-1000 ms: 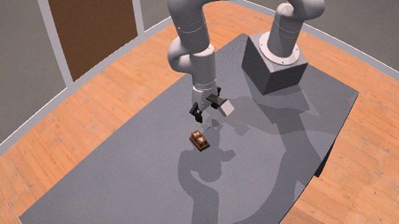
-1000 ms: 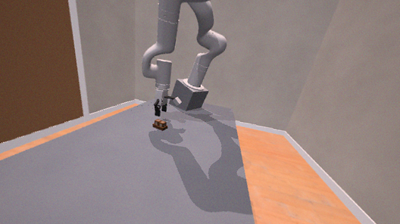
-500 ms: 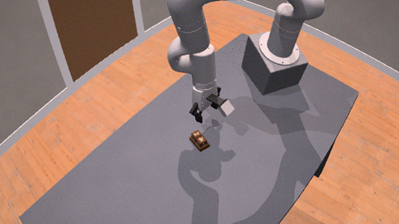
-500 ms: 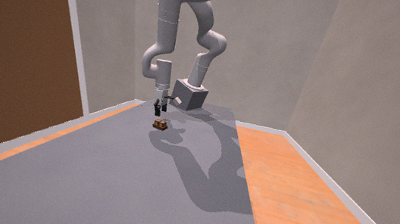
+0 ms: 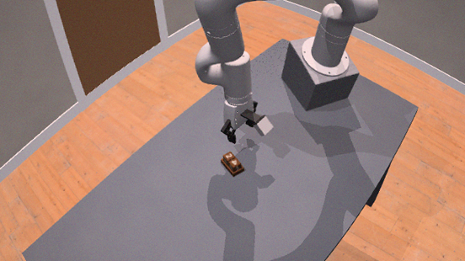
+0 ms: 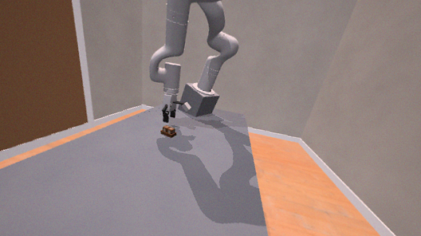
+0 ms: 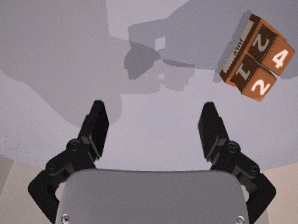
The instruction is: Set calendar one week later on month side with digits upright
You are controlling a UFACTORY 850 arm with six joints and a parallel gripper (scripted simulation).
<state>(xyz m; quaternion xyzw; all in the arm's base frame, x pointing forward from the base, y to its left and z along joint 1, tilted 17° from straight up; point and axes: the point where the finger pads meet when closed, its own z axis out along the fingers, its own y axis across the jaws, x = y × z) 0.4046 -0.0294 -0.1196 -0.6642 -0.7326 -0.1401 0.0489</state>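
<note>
The calendar [image 5: 232, 164] [image 6: 169, 131] [image 7: 258, 58] is a small brown wooden tray holding two brown cubes side by side, flat on the grey table [image 5: 126, 220]. In the top view the cubes' top faces read 2 and 4. In the wrist view the faces 2 and 4 show, with 1 and 2 on the adjoining faces; the tray sits at the upper right, turned at an angle. My gripper [image 5: 239, 126] [image 6: 168, 114] [image 7: 153, 112] is open and empty. It hangs above the table, a short way behind the calendar toward the robot's base, not touching it.
The arm's grey base block [image 5: 316, 84] [image 6: 199, 103] stands at the table's far end. The arm casts a large shadow over the table beside the calendar. Wooden floor [image 5: 460, 176] surrounds the table; a brown door [image 5: 109, 27] is in the wall.
</note>
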